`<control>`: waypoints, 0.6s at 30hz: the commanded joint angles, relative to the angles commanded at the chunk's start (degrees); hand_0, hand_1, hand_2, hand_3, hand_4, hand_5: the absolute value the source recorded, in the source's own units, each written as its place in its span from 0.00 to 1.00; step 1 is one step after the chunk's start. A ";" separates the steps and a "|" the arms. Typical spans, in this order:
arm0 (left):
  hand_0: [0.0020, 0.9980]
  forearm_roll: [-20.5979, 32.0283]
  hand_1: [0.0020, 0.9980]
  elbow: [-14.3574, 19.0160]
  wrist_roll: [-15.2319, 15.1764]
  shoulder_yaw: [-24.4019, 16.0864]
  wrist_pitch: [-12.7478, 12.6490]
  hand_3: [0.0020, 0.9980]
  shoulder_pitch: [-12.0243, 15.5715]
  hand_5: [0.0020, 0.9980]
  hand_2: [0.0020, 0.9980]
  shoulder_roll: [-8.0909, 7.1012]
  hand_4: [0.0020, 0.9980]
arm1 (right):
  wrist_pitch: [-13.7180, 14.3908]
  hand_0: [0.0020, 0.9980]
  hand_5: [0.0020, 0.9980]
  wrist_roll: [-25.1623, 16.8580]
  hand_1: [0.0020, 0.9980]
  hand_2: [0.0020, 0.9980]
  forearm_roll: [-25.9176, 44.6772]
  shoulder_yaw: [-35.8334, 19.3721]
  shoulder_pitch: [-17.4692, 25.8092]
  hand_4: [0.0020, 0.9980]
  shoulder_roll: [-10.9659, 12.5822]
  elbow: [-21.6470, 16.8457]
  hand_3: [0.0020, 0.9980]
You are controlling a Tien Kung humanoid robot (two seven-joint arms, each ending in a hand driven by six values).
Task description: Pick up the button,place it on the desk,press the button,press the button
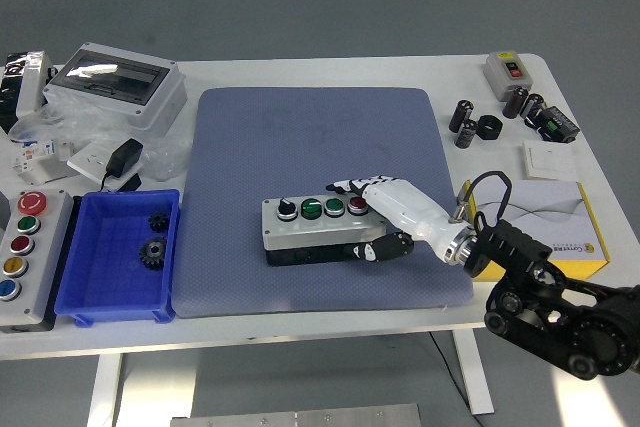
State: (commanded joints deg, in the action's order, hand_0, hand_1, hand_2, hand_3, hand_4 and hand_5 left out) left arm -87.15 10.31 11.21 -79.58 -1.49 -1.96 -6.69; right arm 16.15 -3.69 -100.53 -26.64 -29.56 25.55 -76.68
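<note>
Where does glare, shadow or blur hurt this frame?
Head view: glare whitens the clear lid of the grey enclosure at far left; the button box on the blue mat is sharp, its right end covered by the right robot hand; lighting is even, shadows soft; the table edges bow slightly.

A smooth, matt white tabletop [330,72] is covered by a blue-grey mat [300,137] of finely textured, cloth-like finish. The button box [312,230] is formed of grey plastic with glossy coloured caps. The robot hand [385,217] is clad in glossy white plastic shells with black finger segments. The blue bin [110,292] is moulded of smooth plastic.
</note>
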 joint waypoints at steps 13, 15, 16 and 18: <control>0.63 -0.43 0.60 0.00 0.06 -0.07 0.10 0.59 0.00 0.18 0.53 0.00 0.62 | -0.46 0.87 0.15 1.07 0.83 0.86 -1.87 -1.30 -0.05 0.73 0.00 -0.69 0.95; 0.63 -0.54 0.60 0.00 0.08 -0.11 0.13 0.59 -0.01 0.18 0.53 -0.01 0.62 | -1.25 0.87 0.15 1.03 0.83 0.86 -1.92 -1.69 -0.06 0.73 0.12 -0.95 0.95; 0.63 -0.61 0.60 0.00 0.09 -0.14 0.14 0.59 -0.02 0.18 0.53 -0.02 0.62 | -1.70 0.87 0.15 1.04 0.83 0.86 -1.89 -1.86 -0.05 0.73 0.19 -1.08 0.95; 0.63 -0.72 0.60 0.00 0.11 -0.16 0.16 0.59 0.00 0.18 0.53 -0.05 0.62 | -2.77 0.87 0.15 1.12 0.83 0.86 -1.69 -2.22 -0.01 0.73 0.38 -1.41 0.95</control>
State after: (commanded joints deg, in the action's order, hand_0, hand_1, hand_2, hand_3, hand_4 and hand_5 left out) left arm -87.87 10.31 11.32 -79.73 -1.33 -1.96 -6.73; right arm 13.38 -2.57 -102.22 -28.86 -29.57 25.93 -78.10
